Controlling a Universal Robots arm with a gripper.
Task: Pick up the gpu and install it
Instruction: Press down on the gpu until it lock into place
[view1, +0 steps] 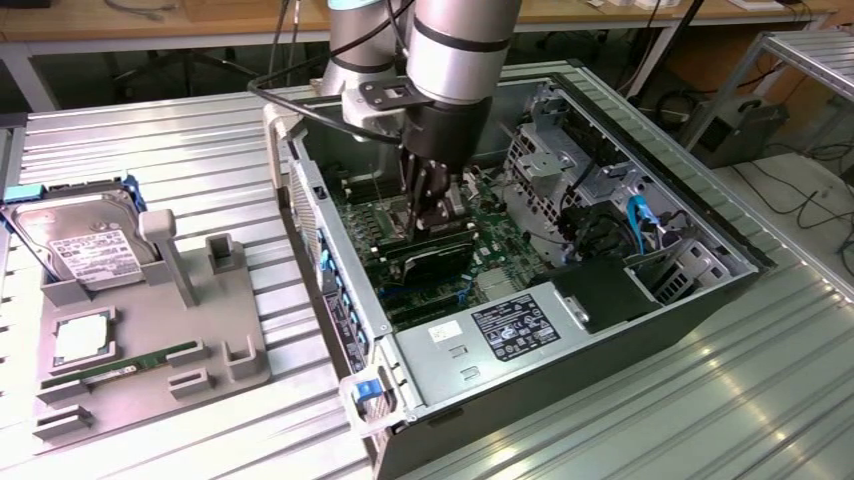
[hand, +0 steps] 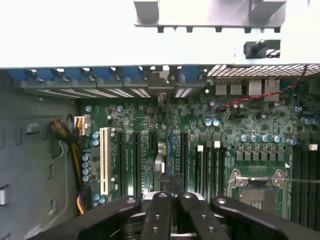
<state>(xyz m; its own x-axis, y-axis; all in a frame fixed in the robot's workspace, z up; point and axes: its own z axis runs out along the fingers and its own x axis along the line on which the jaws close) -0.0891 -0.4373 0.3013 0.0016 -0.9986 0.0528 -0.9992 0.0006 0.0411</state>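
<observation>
Claw (view1: 445, 212) being held inside open computer case (view1: 694, 240), fingers closed above gpu (view1: 438, 258); card standing edge-down against green motherboard (hand: 250, 125) slots.

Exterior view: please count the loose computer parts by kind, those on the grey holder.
Hard drive: 1
Processor chip: 1
Memory stick: 1
Total: 3
</observation>
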